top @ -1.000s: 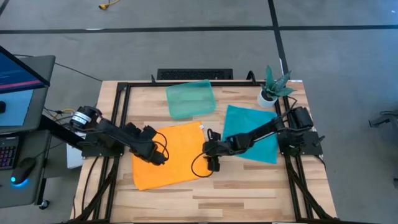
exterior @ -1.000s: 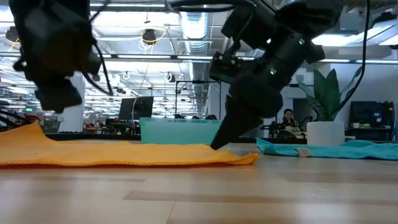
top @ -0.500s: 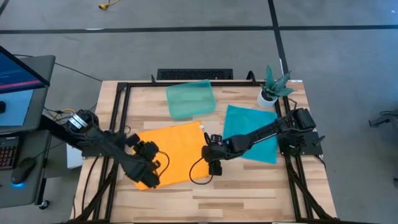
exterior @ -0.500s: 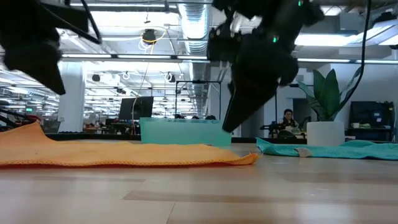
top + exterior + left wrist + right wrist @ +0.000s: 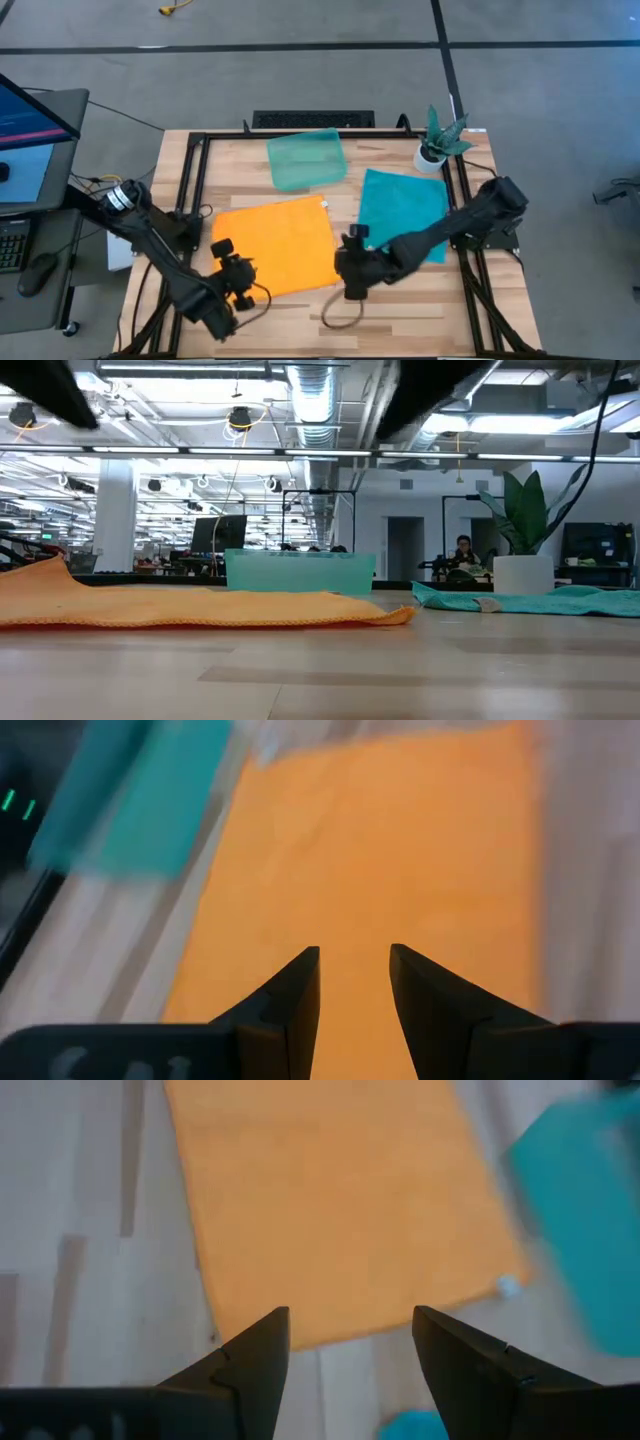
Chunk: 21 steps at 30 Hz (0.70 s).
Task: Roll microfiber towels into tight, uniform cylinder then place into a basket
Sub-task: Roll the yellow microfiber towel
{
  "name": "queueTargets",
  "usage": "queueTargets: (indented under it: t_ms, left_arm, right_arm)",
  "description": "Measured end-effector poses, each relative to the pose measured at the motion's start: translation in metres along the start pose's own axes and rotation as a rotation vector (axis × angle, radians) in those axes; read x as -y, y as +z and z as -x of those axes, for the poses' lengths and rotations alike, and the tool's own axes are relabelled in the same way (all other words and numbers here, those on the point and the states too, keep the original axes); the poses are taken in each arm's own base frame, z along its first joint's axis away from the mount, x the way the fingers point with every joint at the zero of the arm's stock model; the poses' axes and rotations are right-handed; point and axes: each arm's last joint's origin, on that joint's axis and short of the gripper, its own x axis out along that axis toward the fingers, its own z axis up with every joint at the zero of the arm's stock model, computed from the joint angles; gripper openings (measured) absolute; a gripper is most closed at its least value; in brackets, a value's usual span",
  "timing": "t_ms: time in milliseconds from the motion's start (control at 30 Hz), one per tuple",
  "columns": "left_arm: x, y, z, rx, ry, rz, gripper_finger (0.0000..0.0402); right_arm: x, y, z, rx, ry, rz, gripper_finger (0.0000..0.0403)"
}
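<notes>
Pale-green basket [image 5: 306,160] at the counter's far edge (contents indistinct); left claw [image 5: 240,281] and right claw [image 5: 353,282] both apart, unladen.

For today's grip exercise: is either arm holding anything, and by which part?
Nothing is held. Both grippers, left and right, are open over the orange towel.

Soft matt cloth forms the orange towel [image 5: 278,245] and teal towel [image 5: 403,205]; the basket [image 5: 306,158] is translucent plastic, the table [image 5: 400,320] pale planked wood with slight sheen
</notes>
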Motion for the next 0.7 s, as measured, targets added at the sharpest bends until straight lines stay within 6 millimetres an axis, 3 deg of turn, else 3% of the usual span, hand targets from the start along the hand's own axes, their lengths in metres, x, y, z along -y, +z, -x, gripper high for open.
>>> queueTargets:
  t_ms: [167,300,467,700]
  left_arm:
    - [0.021,0.003,0.019,0.182,-0.115,-0.157,0.0116]
    - [0.035,0.005,0.031,0.28,-0.196,-0.274,0.0116]
    - [0.046,0.005,0.037,0.35,-0.237,-0.376,0.0116]
    - [0.063,-0.005,0.027,0.358,-0.196,-0.56,0.0116]
  right_arm:
    - [-0.02,-0.007,0.042,0.138,-0.121,0.054,0.0237]
    - [-0.033,-0.012,0.058,0.209,-0.176,0.083,0.0237]
    - [-0.038,-0.013,0.058,0.228,-0.215,0.135,0.0237]
    - [-0.028,-0.007,0.049,0.22,-0.234,0.099,0.0237]
